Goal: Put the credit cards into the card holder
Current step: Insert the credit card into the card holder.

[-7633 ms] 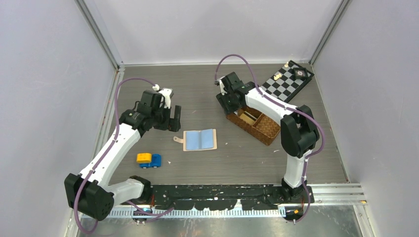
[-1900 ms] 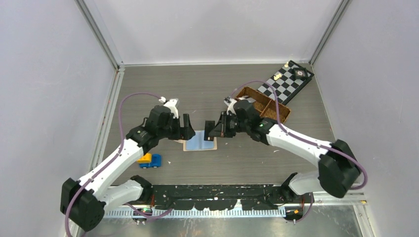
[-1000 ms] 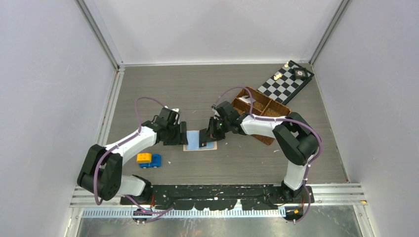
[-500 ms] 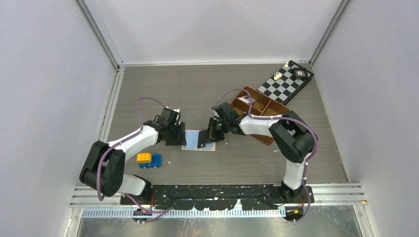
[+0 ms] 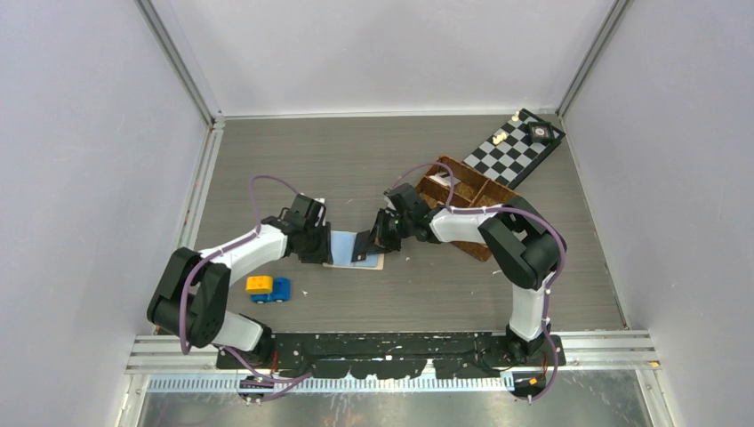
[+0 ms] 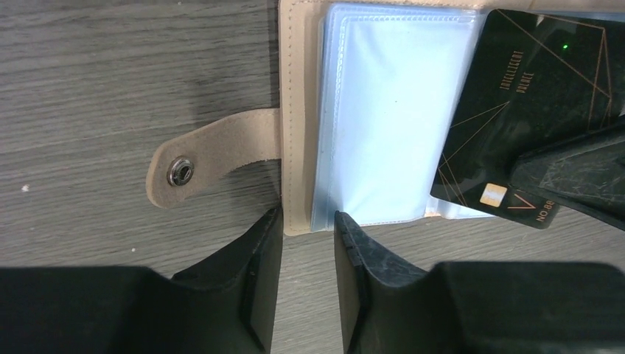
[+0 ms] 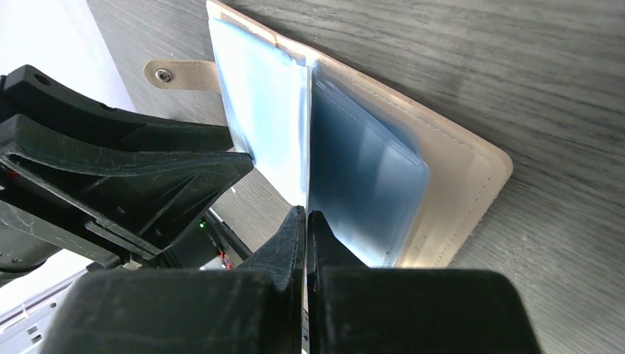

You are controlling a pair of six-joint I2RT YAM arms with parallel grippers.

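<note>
Top view: holder (image 5: 345, 247) lies open mid-table between left gripper (image 5: 317, 246) and right gripper (image 5: 372, 240) — grips too small to read; left wrist: left jaws narrowly parted astride the holder's corner, clasping nothing visible; black card (image 6: 516, 110) slants over its right pocket; right wrist: jaws pinched together on the card, edge-on — barely discernible.

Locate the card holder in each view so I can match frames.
Top external: card holder lies open, just left of frame centre.
Left wrist: card holder fills the upper middle, snap tab pointing left.
Right wrist: card holder runs diagonally from upper left to right of centre.
Shared landmark: left gripper at the holder's tab-side edge.
</note>
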